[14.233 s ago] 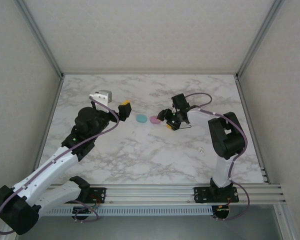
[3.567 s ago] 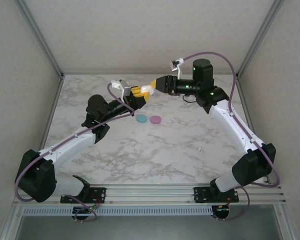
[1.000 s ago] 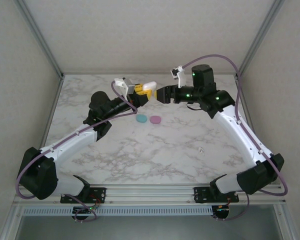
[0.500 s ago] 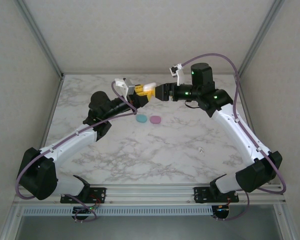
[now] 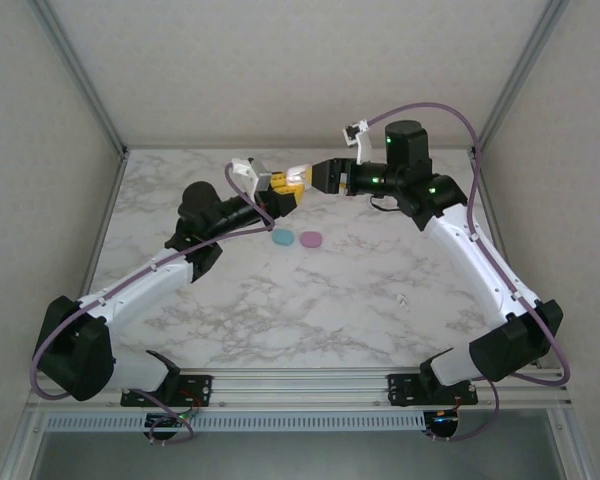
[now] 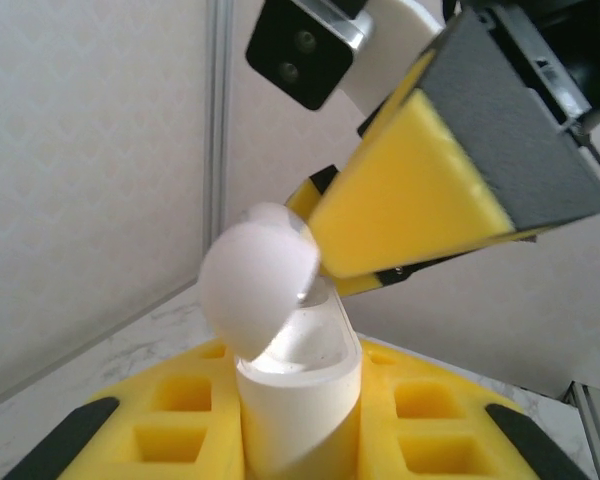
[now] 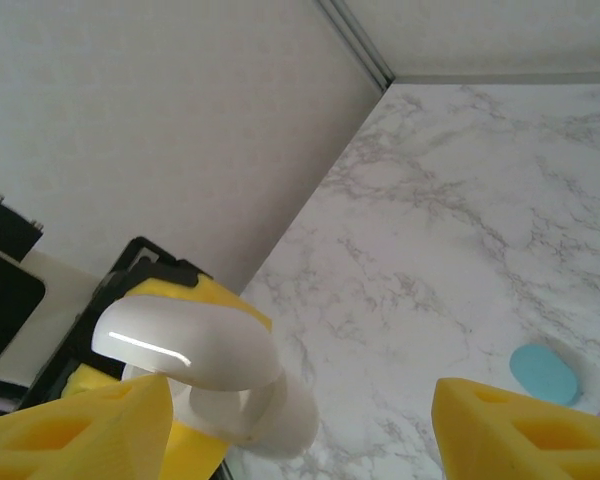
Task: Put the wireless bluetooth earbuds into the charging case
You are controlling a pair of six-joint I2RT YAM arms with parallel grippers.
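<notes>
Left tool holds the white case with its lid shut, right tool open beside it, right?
No: the lid stands open, as the left wrist view shows. The left tool holds the white case, the right tool open beside it.

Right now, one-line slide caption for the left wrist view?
Left gripper clamps the white charging case, lid open, a yellow pad of the right gripper at the lid.

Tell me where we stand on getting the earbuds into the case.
Done so far: the left tool grips the white case by its base, its lid flipped open. In hand: the right tool, open and empty, sits right at the lid. Left: no bud shows inside; the teal oval, pink oval and a tiny white piece lie on the table.
</notes>
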